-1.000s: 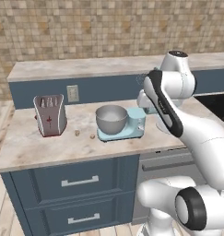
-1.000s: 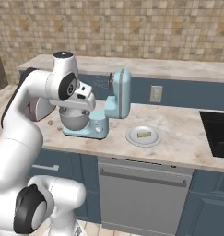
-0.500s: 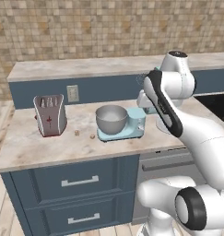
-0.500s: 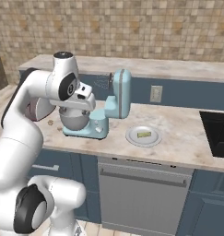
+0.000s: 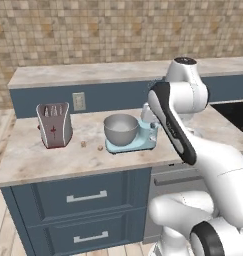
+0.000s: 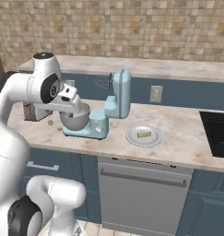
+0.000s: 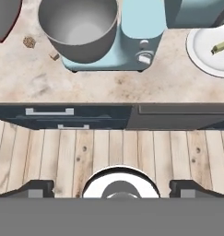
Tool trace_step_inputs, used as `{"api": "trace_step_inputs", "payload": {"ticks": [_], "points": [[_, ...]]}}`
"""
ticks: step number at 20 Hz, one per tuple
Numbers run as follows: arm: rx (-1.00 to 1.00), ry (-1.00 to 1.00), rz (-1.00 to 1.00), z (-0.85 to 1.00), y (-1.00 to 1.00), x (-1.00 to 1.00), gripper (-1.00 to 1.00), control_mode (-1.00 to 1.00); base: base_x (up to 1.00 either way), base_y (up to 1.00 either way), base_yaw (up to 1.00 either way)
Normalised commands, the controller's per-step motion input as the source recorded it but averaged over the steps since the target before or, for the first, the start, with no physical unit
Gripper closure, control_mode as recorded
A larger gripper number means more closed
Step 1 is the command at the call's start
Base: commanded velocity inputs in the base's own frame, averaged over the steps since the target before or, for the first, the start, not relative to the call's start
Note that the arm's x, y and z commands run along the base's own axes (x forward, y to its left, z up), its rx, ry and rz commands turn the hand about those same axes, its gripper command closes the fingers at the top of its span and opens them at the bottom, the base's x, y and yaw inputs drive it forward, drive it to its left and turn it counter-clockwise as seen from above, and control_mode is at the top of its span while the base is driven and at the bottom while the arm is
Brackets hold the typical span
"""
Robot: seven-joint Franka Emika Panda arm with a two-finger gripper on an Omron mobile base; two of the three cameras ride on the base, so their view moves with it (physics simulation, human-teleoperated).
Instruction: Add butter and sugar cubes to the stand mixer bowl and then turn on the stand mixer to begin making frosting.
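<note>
Above the floor my gripper (image 7: 111, 186) hung spread and empty, apparently surveying: stand mixer bowl (image 7: 79, 26) empty, sugar cubes (image 7: 28, 42) left of it, butter (image 7: 220, 46) plated right

The grey metal stand mixer bowl (image 7: 79, 28) sits empty on the light blue stand mixer (image 6: 109, 110), far ahead of the jaws and to their left. Two tan sugar cubes (image 7: 28, 42) lie left of it on the counter; the pale butter (image 7: 221, 46) rests on a plate far ahead to the right.

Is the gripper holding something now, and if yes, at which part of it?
Nothing is held. The gripper is open and empty, with its fingers wide apart above the floor.
</note>
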Motion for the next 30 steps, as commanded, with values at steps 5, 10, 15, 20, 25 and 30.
{"api": "trace_step_inputs", "payload": {"ticks": [5,10,15,20,25,30], "points": [[-0.09,-0.01,0.01,0.0,0.86,-0.5,-1.0,-1.0,0.0,0.0,0.0],[-0.11,0.0,0.04,0.0,0.95,-0.21,-1.0,-1.0,0.0,0.0,0.0],[-0.09,0.05,0.08,0.0,0.85,0.0,-1.0,-1.0,0.0,0.0,0.0],[-0.07,0.09,0.09,-0.1,0.65,0.04,-1.0,-1.0,0.0,0.0,0.0],[-0.06,0.09,0.1,-0.22,0.45,0.3,-1.0,-1.0,0.0,0.0,0.0],[-0.03,0.06,0.11,-0.29,0.18,0.52,-1.0,-1.0,0.0,0.0,0.0]]}}
